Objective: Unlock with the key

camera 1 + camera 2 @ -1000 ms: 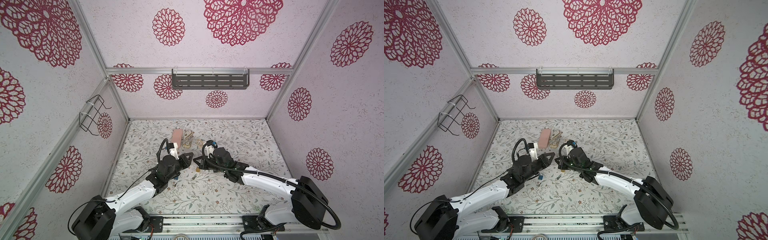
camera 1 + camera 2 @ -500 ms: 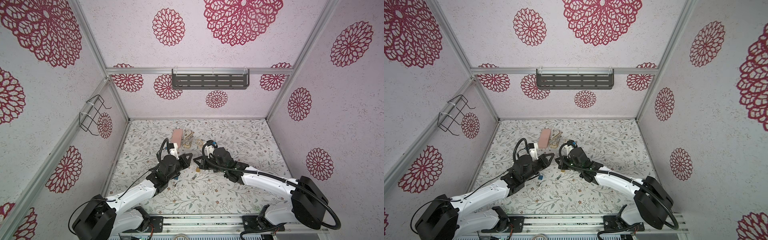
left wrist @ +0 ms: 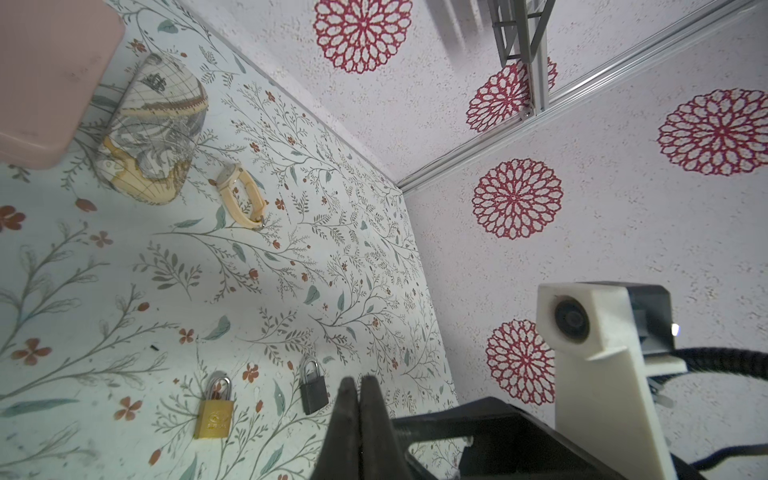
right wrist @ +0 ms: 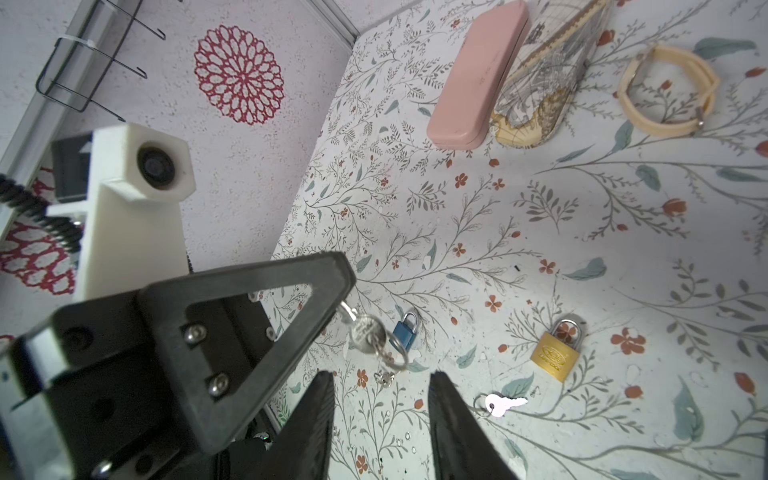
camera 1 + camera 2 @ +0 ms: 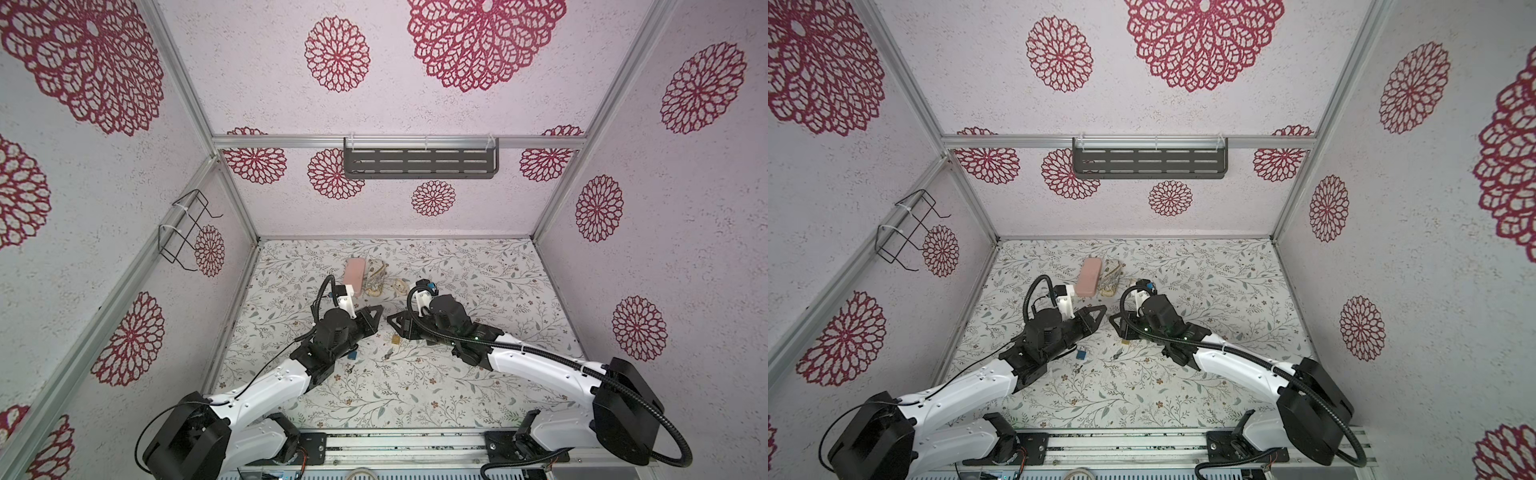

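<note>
Two keys: a spare key [image 4: 505, 404] lies flat just on the near side of the brass padlock [image 4: 555, 353]; the task key [image 4: 362, 330] hangs with its ring, raised just beyond that padlock, pinched in the left claw [image 3: 357, 384]. Right claw [image 4: 380, 376] faces it near the padlock, spread apart. Pink case [image 4: 478, 79] well beyond the padlock.

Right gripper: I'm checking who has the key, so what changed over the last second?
The right gripper opened its fingers and holds nothing; the left gripper finished closing on the key, which hangs from it. Neither gripper shifted much, and the brass padlock, blue padlock and loose key kept their places.
</note>
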